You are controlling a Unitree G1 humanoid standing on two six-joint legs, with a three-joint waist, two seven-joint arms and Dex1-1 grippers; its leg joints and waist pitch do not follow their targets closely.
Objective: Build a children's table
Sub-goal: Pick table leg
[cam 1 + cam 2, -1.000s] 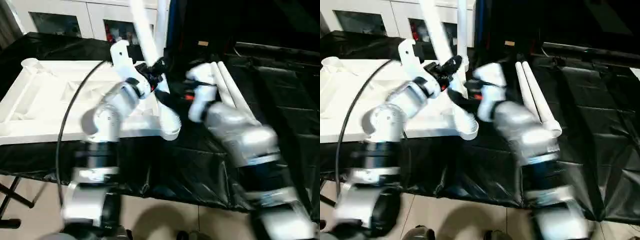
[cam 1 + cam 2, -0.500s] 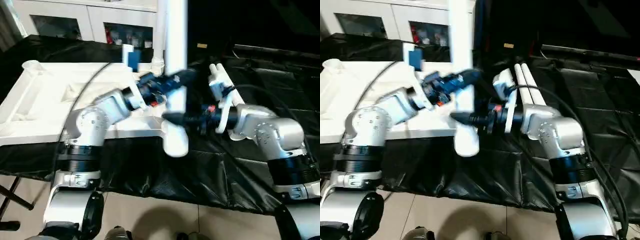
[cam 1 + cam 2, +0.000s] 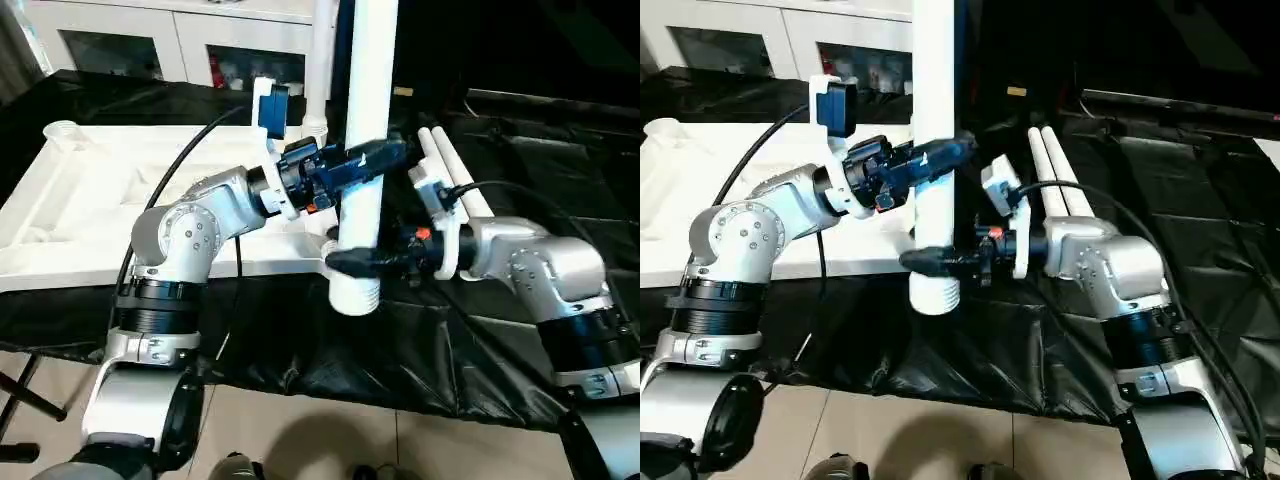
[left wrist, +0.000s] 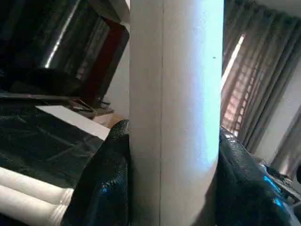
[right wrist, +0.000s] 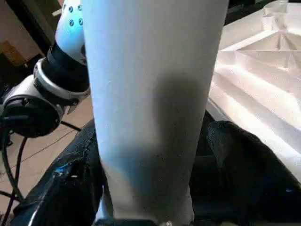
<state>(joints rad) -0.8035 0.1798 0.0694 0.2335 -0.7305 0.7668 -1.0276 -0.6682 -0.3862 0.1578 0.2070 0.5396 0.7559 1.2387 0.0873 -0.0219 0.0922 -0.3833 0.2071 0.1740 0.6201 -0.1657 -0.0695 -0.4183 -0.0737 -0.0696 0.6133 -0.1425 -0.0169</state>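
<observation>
Upright tube leg (image 3: 368, 120) clamped by left gripper (image 3: 372, 158) high, right gripper (image 3: 355, 262) open around it low; probably light, stiff, slippery; best held near the threaded end.

A thick white tube leg (image 5: 150, 103) stands upright close before the camera. The two black fingers (image 5: 244, 174) of the right tool (image 5: 150, 188) are on both sides of its lower part. Behind it lies the white tabletop (image 5: 254, 84) with raised ribs. The other arm's silver wrist (image 5: 51, 89) is beside the leg.
</observation>
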